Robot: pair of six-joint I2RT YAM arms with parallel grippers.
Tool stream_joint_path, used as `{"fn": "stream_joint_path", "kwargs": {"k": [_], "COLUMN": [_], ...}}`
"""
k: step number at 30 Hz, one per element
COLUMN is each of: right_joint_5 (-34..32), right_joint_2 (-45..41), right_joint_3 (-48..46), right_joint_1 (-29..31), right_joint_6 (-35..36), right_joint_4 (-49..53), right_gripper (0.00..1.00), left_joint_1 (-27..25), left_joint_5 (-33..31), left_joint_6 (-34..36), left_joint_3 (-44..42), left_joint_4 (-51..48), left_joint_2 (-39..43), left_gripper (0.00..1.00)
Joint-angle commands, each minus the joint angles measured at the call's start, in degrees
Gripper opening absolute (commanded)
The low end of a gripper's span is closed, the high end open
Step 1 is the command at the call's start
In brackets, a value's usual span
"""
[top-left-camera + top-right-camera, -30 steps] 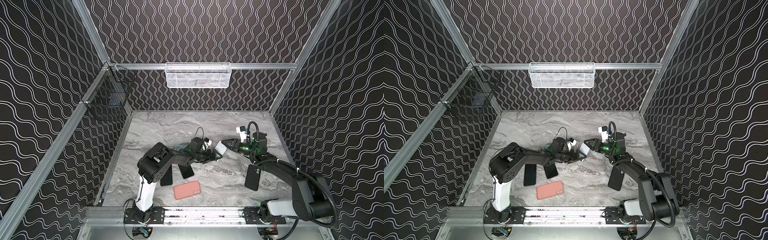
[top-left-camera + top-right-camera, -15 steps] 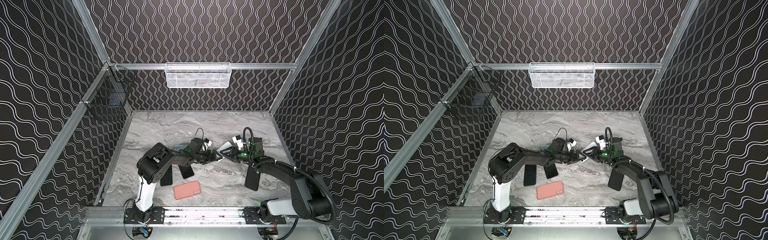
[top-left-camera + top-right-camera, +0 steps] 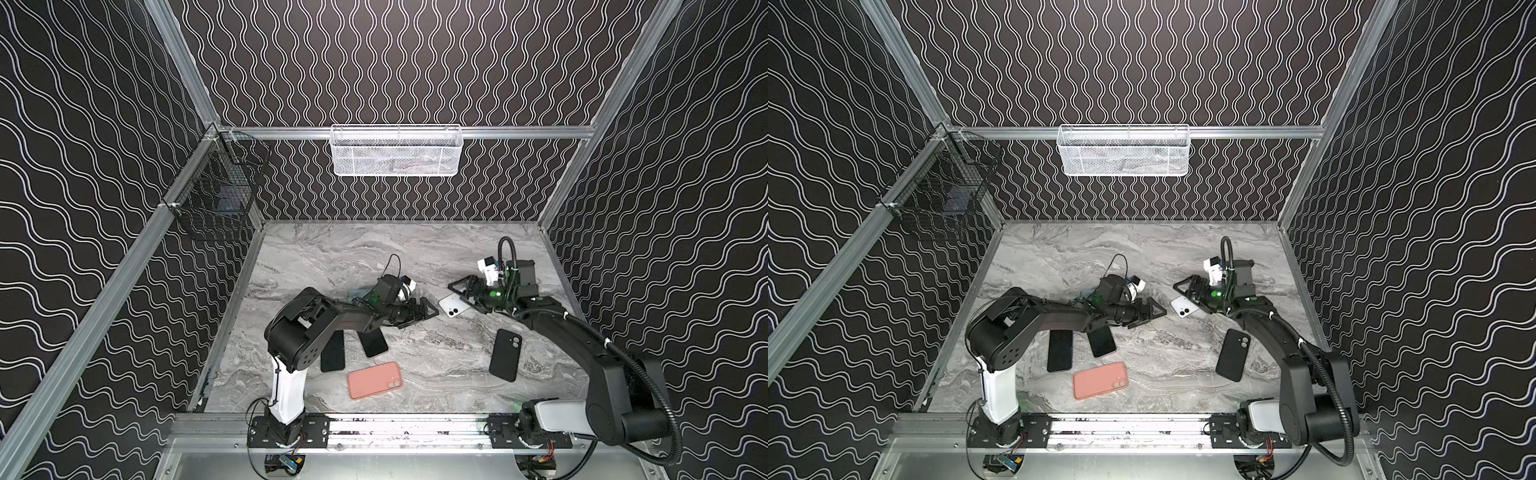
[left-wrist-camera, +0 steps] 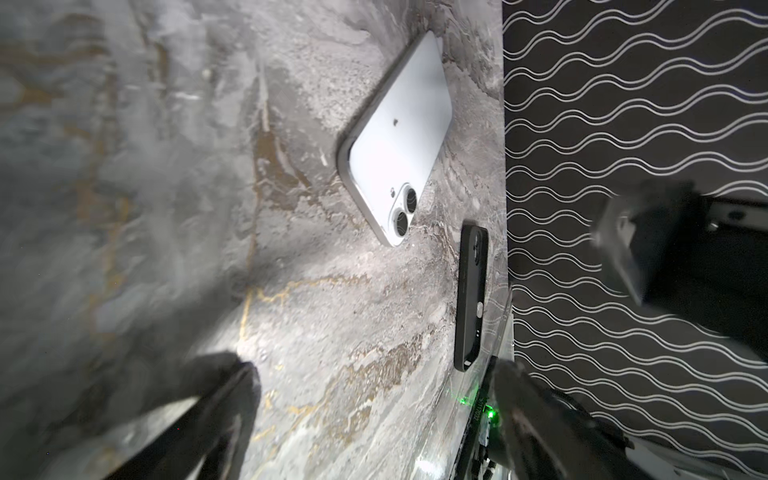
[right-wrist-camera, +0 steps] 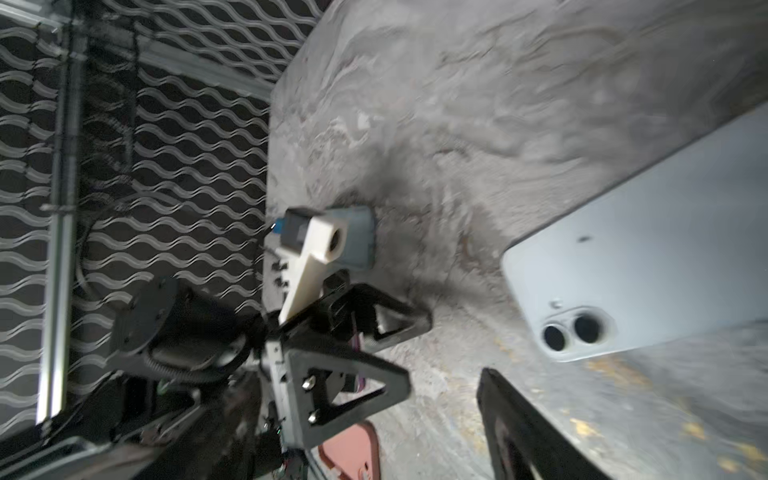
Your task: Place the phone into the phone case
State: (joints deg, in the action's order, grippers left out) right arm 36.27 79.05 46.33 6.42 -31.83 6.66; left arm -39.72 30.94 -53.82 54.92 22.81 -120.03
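A white phone [image 3: 453, 306] [image 3: 1183, 307] lies flat on the marble table, back and twin lenses up, also in the left wrist view [image 4: 399, 141] and the right wrist view [image 5: 644, 270]. My right gripper [image 3: 464, 297] [image 3: 1191, 296] is open just above the phone's far end, holding nothing. My left gripper [image 3: 426, 309] [image 3: 1152, 309] [image 4: 374, 436] is open and empty, a little to the left of the phone. A black phone case [image 3: 505, 354] [image 4: 471, 299] lies in front of the phone on the right. A salmon phone case [image 3: 374, 380] [image 5: 351, 453] lies near the front edge.
Two black phones [image 3: 332, 353] [image 3: 374, 344] lie under the left arm. A blue-grey case [image 5: 357, 241] sits behind the left wrist. A white basket [image 3: 397, 151] hangs on the back wall and a black wire basket [image 3: 216, 203] on the left rail.
The right gripper opened and let go of the white phone, which went from tilted between the grippers to flat on the table. The right arm drew back to the right.
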Motion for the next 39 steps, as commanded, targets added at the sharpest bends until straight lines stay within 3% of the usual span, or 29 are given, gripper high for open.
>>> {"fn": "stream_joint_path", "kwargs": {"k": [1,5,11,17,32,39], "right_joint_5": [-15.2,-18.5,-20.9,-18.1,-0.3,3.1], "right_joint_2": [2.5,10.1,21.0,29.1,23.3,23.6], "right_joint_3": [4.0,8.9,15.4,18.8,7.9,5.7], "right_joint_1": [-1.8,-3.5,-4.3,-4.8,-3.8,-1.5], "right_joint_6": [4.3,7.1,10.7,13.2,10.4,9.2], "right_joint_4": [11.6,12.9,13.8,14.5,8.5,5.9], "right_gripper": [0.94,1.00,0.99,1.00,0.99,0.98], "left_joint_1": [-0.3,-0.6,-0.6,-0.7,-0.9,-0.8], "left_joint_5": [-4.0,-4.8,-3.0,-3.3,-3.6,-3.7], "left_joint_6": [-1.5,-2.7,-6.8,-7.9,-9.4,-9.8], "left_joint_3": [-0.2,0.1,-0.5,-0.7,1.6,2.5], "left_joint_4": [-4.8,-3.9,2.3,3.9,7.5,9.0], "left_joint_2": [1.2,0.8,-1.7,-2.5,-7.9,-10.5], "left_gripper": [0.95,0.97,0.97,0.97,0.97,0.97]}}
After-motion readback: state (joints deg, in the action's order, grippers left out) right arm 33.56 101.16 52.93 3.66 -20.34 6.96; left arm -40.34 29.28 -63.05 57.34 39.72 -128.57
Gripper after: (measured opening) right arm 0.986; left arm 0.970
